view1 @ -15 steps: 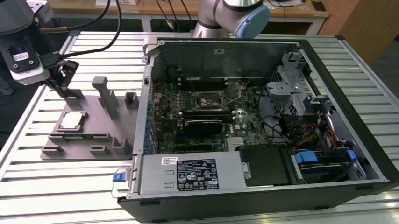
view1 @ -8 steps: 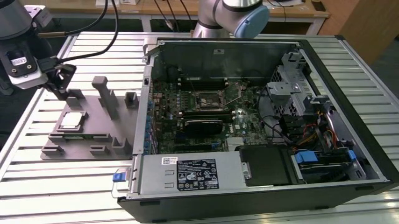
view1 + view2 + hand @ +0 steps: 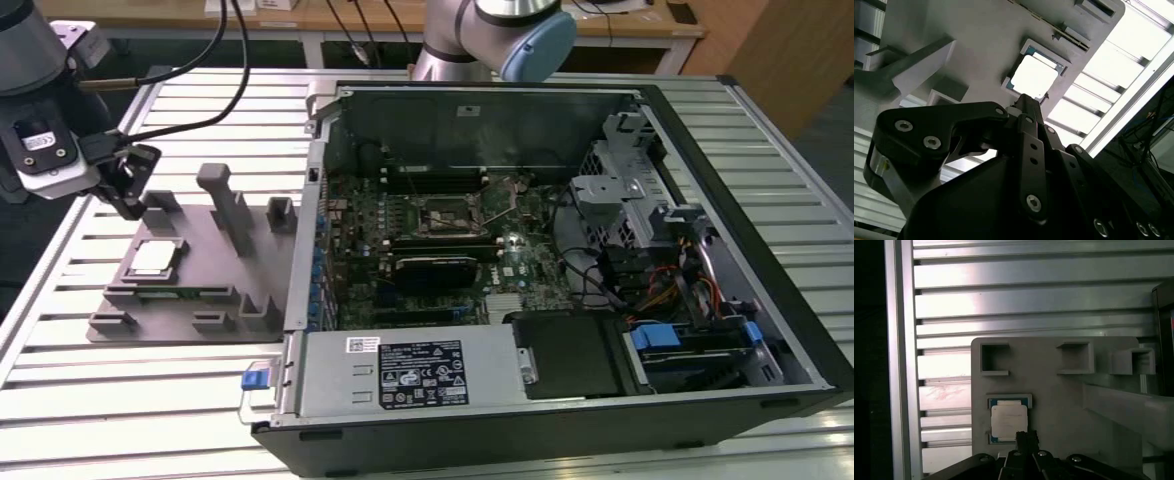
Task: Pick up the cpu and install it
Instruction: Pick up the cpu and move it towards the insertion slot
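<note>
- The slatted metal table (image 3: pixel 200 100) carries everything I am working with.
- The open computer case (image 3: pixel 801 330) lies on its side and takes up the exterior view's right and middle. A silver power supply box (image 3: pixel 400 375) sits along its near edge.
- The motherboard (image 3: pixel 534 250) faces up inside the case, its green surface exposed.
- The grey fixture (image 3: pixel 200 240) sits on the table just beside the case, on the exterior view's left. It has upright posts and several square pockets.
- My gripper (image 3: pixel 130 205) hangs over the far left part of the fixture, fingers pointing down. In both wrist views the black fingertips look pressed together with nothing between them.
- The cpu (image 3: pixel 151 258) lies flat in a shallow square pocket of the fixture, silver top up, with a thin greenish edge showing round it. In the first wrist view the cpu (image 3: pixel 1009 421) sits just past the gripper tip (image 3: pixel 1026 437). In the second wrist view the tip (image 3: pixel 1025 100) lines up with one edge of the chip (image 3: pixel 1035 76). I read the fingers as above it, not touching.
- The square socket (image 3: pixel 445 212) on the motherboard is well apart from the cpu.
</note>
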Robot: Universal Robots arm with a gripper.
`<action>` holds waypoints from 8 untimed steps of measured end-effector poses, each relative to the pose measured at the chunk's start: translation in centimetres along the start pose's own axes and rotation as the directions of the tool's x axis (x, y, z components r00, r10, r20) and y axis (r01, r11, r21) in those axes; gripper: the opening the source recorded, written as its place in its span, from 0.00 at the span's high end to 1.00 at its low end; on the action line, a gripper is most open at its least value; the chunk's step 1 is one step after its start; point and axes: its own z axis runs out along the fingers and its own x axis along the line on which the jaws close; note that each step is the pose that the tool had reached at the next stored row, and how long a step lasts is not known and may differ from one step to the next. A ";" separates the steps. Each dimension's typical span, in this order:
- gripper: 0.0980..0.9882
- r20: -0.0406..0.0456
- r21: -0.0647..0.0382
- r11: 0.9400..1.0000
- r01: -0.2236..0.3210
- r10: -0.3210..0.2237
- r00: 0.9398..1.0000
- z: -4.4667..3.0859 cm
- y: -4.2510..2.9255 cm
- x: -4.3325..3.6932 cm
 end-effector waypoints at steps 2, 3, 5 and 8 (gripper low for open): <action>0.99 0.000 0.000 1.000 0.000 0.000 1.000 0.15 -0.01 0.09; 0.99 0.000 0.000 1.000 0.000 0.000 1.000 0.24 -0.02 0.15; 0.99 0.000 0.000 1.000 0.000 0.000 1.000 0.40 -0.03 0.25; 0.99 0.000 0.000 1.000 0.000 0.000 1.000 0.93 -0.08 0.58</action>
